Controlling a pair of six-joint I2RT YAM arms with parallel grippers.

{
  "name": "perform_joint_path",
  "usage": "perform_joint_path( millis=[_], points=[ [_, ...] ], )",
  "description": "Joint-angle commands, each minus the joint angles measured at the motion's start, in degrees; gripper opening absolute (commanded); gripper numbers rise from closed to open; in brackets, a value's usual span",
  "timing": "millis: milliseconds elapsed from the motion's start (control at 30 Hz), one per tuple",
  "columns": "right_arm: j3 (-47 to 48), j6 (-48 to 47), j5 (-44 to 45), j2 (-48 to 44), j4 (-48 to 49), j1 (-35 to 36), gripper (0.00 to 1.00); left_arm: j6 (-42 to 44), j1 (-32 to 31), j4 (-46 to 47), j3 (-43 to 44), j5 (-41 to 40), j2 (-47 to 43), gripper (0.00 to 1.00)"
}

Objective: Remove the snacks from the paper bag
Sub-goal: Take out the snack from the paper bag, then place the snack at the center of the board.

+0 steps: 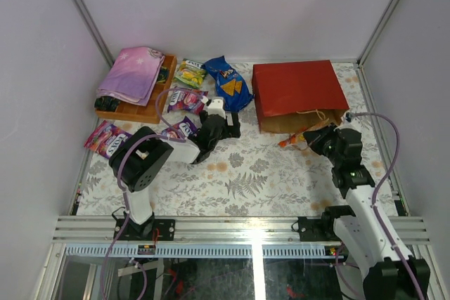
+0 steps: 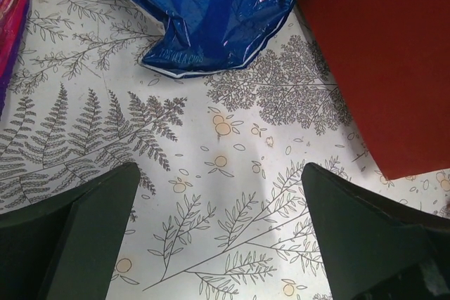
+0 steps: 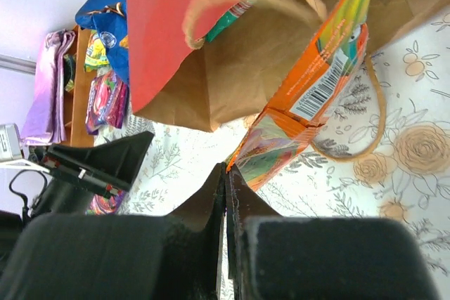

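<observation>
Right claw pinched shut on orange packet corner at paper bag mouth; next move needed pull clear. Left claw stood open, empty

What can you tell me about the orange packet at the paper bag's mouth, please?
The orange packet is glossy, with rainbow print and a white barcode panel. It lies half out of the brown mouth of the paper bag. Its near corner meets the tips of the shut right gripper; whether pinched is unclear.
</observation>
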Motion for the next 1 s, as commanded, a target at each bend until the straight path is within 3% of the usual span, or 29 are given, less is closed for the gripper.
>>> perform_joint_path(
  millis=[0,300,633,800,967],
  points=[
    [-0.6,-4.8,0.6,-6.0,-7.6,0.6,0.0,1.8,-0.2,1.1,2.5,-2.3,1.1,1.0],
    [-3.8,-5.8,-0.5,-14.1,-14.5,1.3,0.0,3.7,-0.2,-1.3,7.4,-2.5,3.7,1.0],
    [-2.6,-7.6,-1.8,-14.5,-15.6,1.5,0.0,6.4,0.1,-5.3,14.8,-1.9,6.8,1.0],
    [-2.4,-8.8,-2.2,-14.6,-15.3,2.5,0.0,4.9,0.1,-4.4,11.9,-1.2,2.2,1.0],
    [-2.8,-8.8,-0.9,-14.4,-13.8,8.5,0.0,2.9,0.1,-4.7,7.2,-3.2,-3.6,1.0]
  ],
)
